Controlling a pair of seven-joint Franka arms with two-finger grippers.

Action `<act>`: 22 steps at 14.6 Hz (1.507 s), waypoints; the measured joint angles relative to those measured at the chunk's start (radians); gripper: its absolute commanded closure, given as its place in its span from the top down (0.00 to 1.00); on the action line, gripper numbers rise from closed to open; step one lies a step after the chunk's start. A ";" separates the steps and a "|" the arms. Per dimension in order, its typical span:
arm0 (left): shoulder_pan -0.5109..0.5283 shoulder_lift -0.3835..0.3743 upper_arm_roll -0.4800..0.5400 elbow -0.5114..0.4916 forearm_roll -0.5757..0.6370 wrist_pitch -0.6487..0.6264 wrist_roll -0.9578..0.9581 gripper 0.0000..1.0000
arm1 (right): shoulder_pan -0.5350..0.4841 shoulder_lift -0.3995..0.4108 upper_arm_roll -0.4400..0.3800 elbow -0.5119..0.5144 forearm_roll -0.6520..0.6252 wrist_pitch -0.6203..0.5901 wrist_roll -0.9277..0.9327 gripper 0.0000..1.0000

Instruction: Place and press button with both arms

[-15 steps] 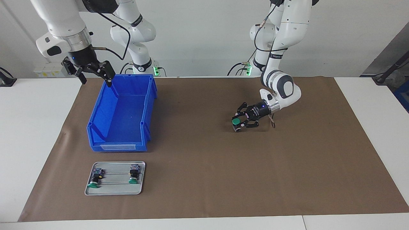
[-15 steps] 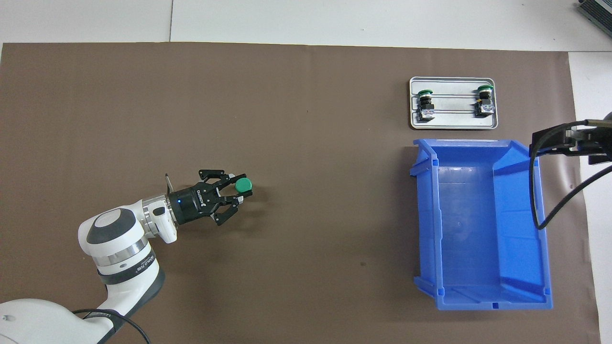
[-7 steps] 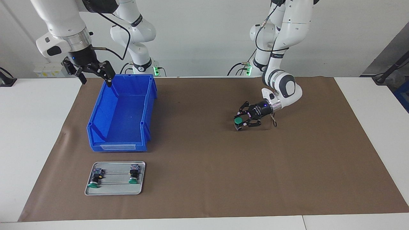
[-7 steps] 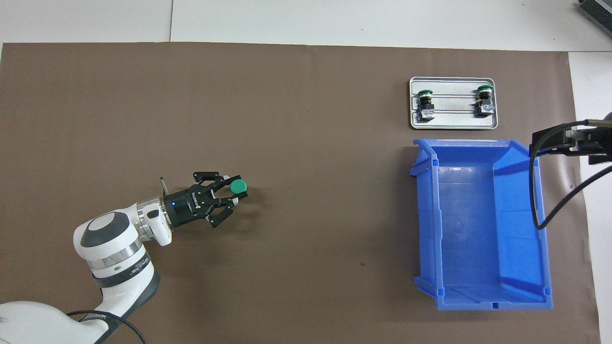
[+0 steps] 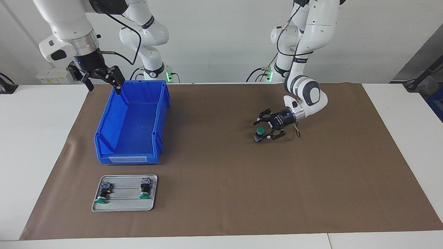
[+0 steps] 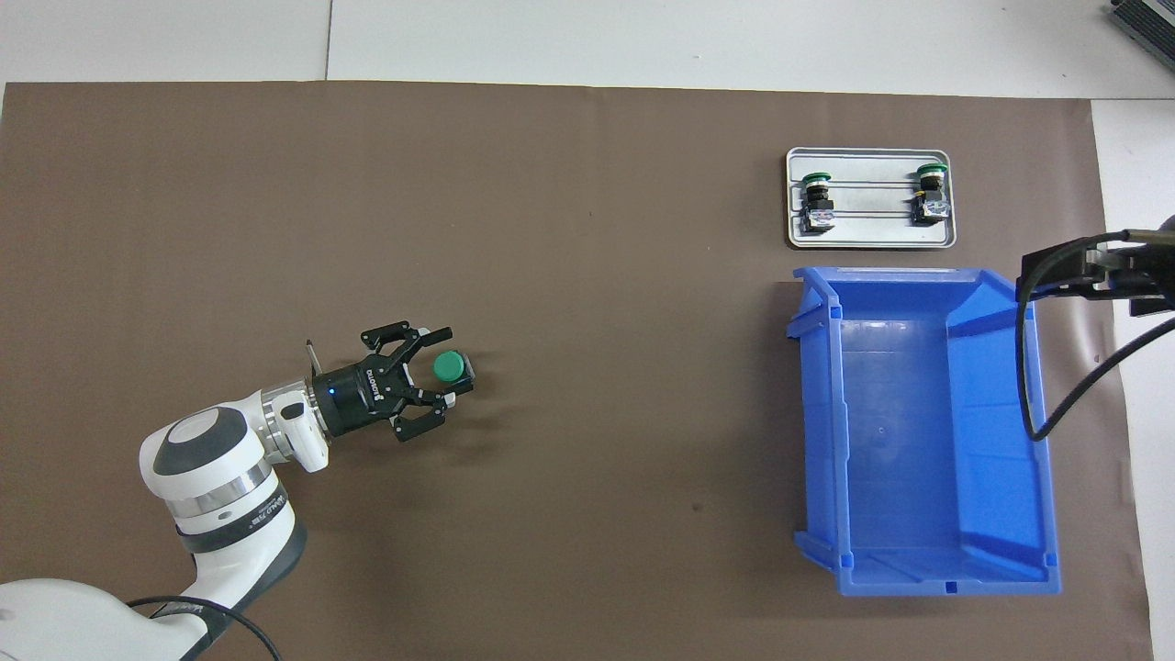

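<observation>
A button [image 5: 260,131] with a green cap stands upright on the brown mat [image 5: 221,193], cap [image 6: 448,366] facing up, toward the left arm's end of the table. My left gripper [image 5: 261,131] lies low over the mat with its fingers spread on either side of the button [image 6: 448,366], and one fingertip still touches it. The left gripper [image 6: 442,365] is open. My right gripper [image 5: 104,86] hangs open and empty over the tray's end of the blue bin [image 5: 128,159].
The empty blue bin [image 6: 918,580] sits toward the right arm's end of the table. Farther from the robots than the bin lies a grey metal tray [image 5: 124,206] holding two more green-capped buttons [image 5: 102,193] [image 5: 144,190], both on their sides.
My left gripper drew back slightly toward its base and opened, letting go of the button, which now stands on the mat. The right arm stayed still.
</observation>
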 measured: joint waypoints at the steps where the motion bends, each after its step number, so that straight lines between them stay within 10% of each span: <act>1: 0.002 0.000 0.001 0.000 0.001 0.001 0.000 0.82 | 0.000 0.000 0.000 0.000 0.000 0.000 0.000 1.00; 12: 0.205 -0.042 0.002 0.014 0.312 -0.002 -0.146 0.82 | 0.000 0.000 0.000 0.000 0.000 0.000 0.000 1.00; 22: 0.285 -0.176 0.002 0.234 0.813 -0.002 -0.860 0.70 | 0.000 0.000 0.000 0.000 0.000 0.000 0.000 1.00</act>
